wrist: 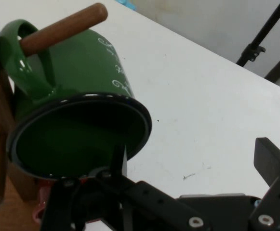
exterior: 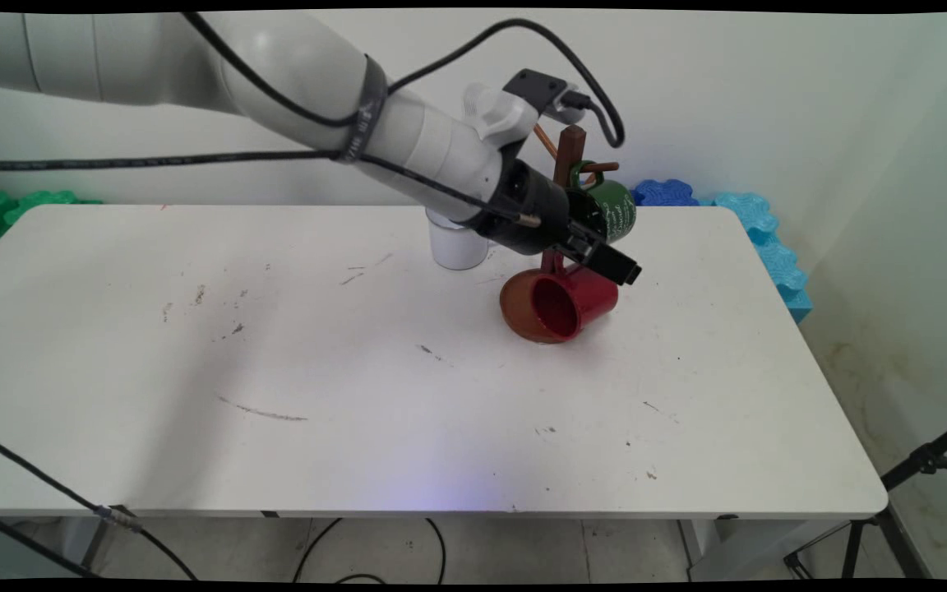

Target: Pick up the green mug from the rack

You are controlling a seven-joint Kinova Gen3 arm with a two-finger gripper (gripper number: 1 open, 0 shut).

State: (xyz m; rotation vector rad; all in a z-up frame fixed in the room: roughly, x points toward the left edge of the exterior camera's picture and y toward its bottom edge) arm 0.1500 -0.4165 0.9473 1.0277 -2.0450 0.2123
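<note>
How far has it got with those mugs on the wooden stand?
Done, it seems: the red mug hangs low on the stand; the green mug hangs by its handle on a peg. In hand: nothing; the pincer is open at that mug's rim. Possibly left: a white cup stands behind the arm.

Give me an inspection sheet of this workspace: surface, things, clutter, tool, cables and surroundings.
Surface: white table, scuffed and marked.
Job's things: green mug hangs on a peg of the wooden mug tree; red mug hangs by its handle low on the tree; white cup stands behind the arm.
Clutter: nothing seen.
Grippers: tool open, at the green mug's rim.
Cables: black cables along the arm; more under the table.
Surroundings: pale wall; green foam blocks, blue foam blocks; black tripod.
</note>
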